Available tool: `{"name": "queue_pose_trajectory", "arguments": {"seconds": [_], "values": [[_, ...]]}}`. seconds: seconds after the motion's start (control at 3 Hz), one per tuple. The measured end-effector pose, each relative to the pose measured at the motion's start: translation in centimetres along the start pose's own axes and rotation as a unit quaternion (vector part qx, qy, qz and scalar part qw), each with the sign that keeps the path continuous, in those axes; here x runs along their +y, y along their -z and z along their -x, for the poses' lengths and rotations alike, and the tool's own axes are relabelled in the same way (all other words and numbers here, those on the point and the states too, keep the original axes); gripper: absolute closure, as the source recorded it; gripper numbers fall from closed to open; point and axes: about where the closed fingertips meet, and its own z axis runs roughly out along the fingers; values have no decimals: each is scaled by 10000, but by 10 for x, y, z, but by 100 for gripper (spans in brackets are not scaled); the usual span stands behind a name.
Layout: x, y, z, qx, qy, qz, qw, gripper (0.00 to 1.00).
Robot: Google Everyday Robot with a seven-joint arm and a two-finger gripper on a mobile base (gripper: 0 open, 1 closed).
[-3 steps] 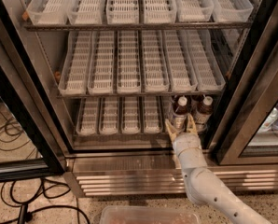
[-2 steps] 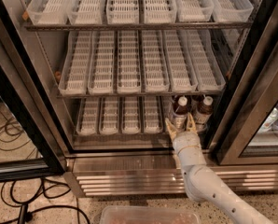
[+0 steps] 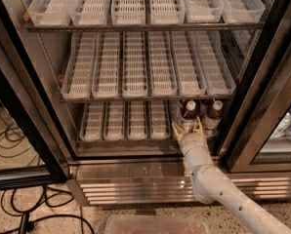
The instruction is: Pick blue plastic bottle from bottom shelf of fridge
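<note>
The open fridge has grey walls and rows of white slotted trays. On the bottom shelf, at the right end, stand two blue plastic bottles with white caps and dark liquid: one and another to its right. My gripper reaches up from the lower right on a white arm. Its fingers are open and spread around the base of the left bottle, without closing on it.
The black door frame runs down the left side, and another glass door with bottles behind it stands at the right. The ribbed steel grille lies below. Black cables lie on the floor at the left. A clear bin sits at the bottom.
</note>
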Motion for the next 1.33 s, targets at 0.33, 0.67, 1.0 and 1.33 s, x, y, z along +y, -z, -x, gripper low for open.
{"name": "queue_pose_trajectory", "arguments": {"seconds": [0.33,0.67,1.0,1.33], "values": [[0,0,0,5,-1,10,10000,46],[-1,-1,0,12,-23,34,10000,65],[-1,-1,0,12,-23,34,10000,88],[-1,-1,0,11,-23,34,10000,100]]}}
